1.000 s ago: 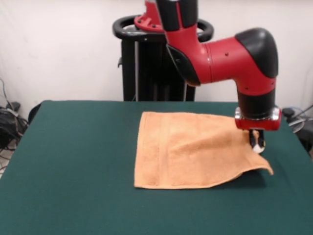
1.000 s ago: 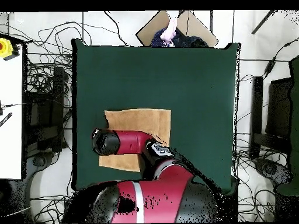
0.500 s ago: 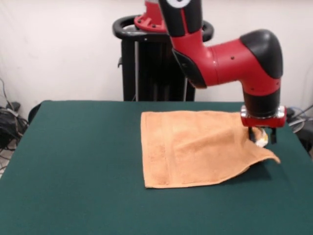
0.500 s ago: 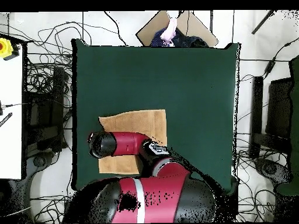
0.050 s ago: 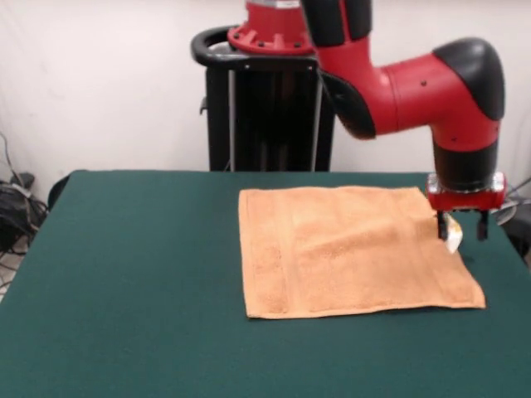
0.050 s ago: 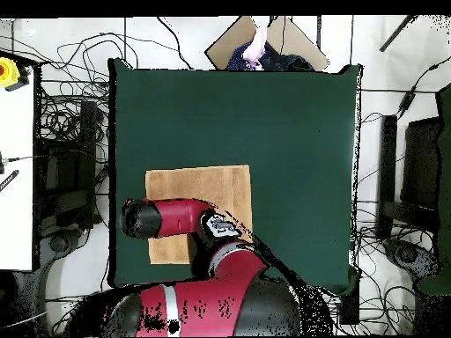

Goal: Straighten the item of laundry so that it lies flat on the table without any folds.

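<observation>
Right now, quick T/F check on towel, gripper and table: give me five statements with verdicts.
1. The orange-tan towel lies spread out in one layer on the green table. True.
2. The gripper hangs over the middle of the towel. False: it is at the towel's right edge in the front view.
3. A small white-yellow tag shows between the gripper's fingers. True.
4. The towel hangs over the table's edge. False: all of it rests on the tabletop, green showing round it in the front view.
5. A second cloth lies on the table. False: the towel is the only thing on it.
</observation>
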`<state>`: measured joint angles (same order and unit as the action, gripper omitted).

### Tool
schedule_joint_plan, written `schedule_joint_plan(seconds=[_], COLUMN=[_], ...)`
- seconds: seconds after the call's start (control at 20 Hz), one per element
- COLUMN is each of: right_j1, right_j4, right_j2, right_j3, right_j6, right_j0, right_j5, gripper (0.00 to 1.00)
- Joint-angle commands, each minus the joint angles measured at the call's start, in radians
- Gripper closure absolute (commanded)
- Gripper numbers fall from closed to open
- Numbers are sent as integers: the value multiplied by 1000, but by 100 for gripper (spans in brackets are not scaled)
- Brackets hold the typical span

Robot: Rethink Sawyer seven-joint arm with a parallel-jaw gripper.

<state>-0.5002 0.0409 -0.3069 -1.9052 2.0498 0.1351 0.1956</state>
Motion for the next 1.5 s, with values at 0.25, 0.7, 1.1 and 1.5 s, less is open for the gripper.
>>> schedule_joint_plan(seconds=[0.25, 0.7, 1.1, 1.5], right_j1=[-211, 10, 193, 294], right_j4=[8, 135, 244, 369], right_j2=[123, 412, 346, 305], right_j3=[27, 209, 244, 331], right_j6=[79, 76, -25, -34], right_j0=[21, -123, -40, 36], right_j5=[158, 90, 33, -86], gripper=[0, 0, 0, 0])
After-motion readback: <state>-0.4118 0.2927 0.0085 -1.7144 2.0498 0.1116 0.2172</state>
